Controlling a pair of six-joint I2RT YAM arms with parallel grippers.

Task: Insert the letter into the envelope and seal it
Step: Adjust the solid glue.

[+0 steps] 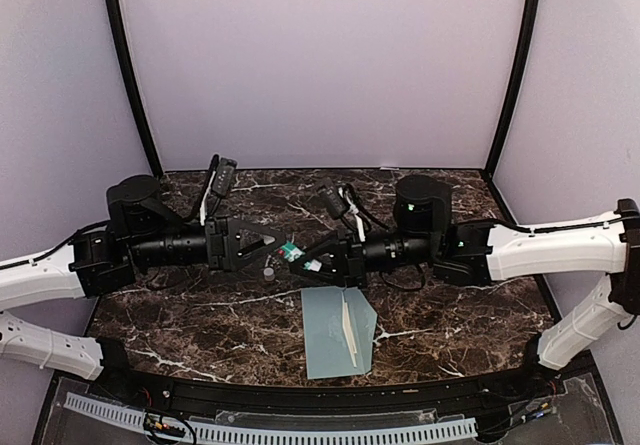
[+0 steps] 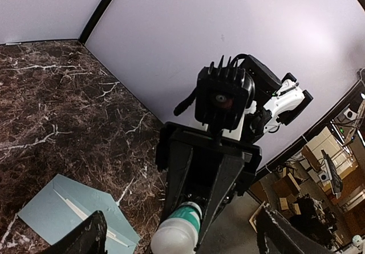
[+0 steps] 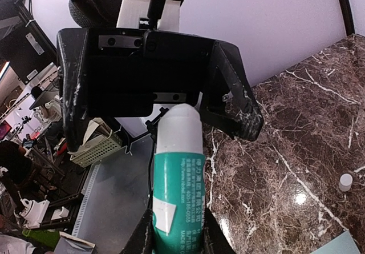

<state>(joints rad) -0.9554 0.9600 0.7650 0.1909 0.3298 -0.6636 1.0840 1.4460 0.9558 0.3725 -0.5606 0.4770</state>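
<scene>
Likely sealing: right gripper (image 3: pixel 174 234) clamps white-and-green plastic glue stick (image 3: pixel 177 168), left gripper (image 1: pixel 266 247) agape; next, glue flap of near pale grey-teal paper envelope (image 1: pixel 325 330)

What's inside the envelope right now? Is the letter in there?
The envelope lies flap open; only a thin white strip shows inside. Its own paper covers the pocket, so whether the letter is in there cannot be seen.

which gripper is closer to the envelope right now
Right. The right gripper hangs just beyond the far edge of the envelope; the left gripper sits farther off, to the left.
</scene>
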